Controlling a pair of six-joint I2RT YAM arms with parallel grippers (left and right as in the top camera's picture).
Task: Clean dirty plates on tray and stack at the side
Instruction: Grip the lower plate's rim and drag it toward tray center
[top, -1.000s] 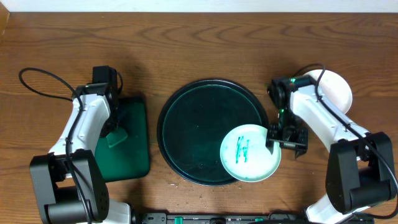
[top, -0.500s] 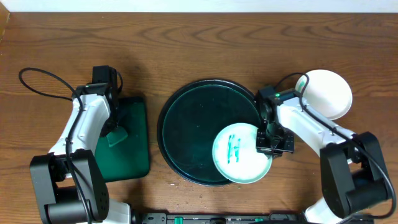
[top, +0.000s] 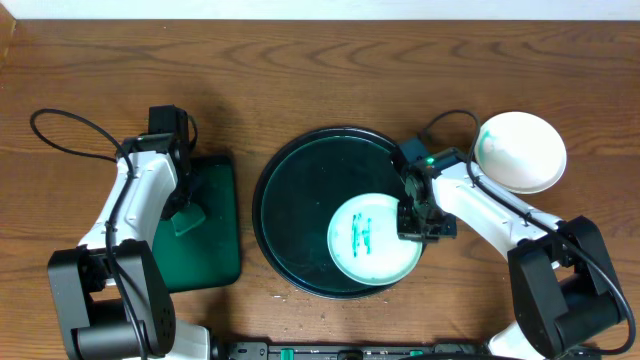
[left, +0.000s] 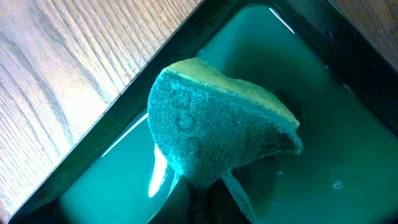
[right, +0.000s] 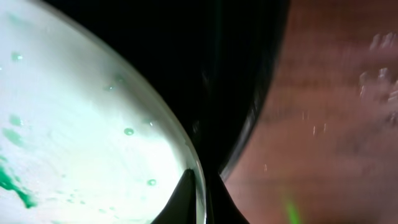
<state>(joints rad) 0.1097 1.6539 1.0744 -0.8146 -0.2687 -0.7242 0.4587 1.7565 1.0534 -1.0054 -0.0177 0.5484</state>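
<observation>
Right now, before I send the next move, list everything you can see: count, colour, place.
round tray: one, dark green-black, table centre
scribbled plate: one, pale with a green scribble, inside the round tray, towards the right arm
white plate: one visible, white, on the bare table at far right
rectangular tray: one, green, left of the round tray
sponge: one, green, over the rectangular tray
table: one, brown wood-grain
left gripper: shut on the sponge
right gripper: shut on the scribbled plate's rim
</observation>
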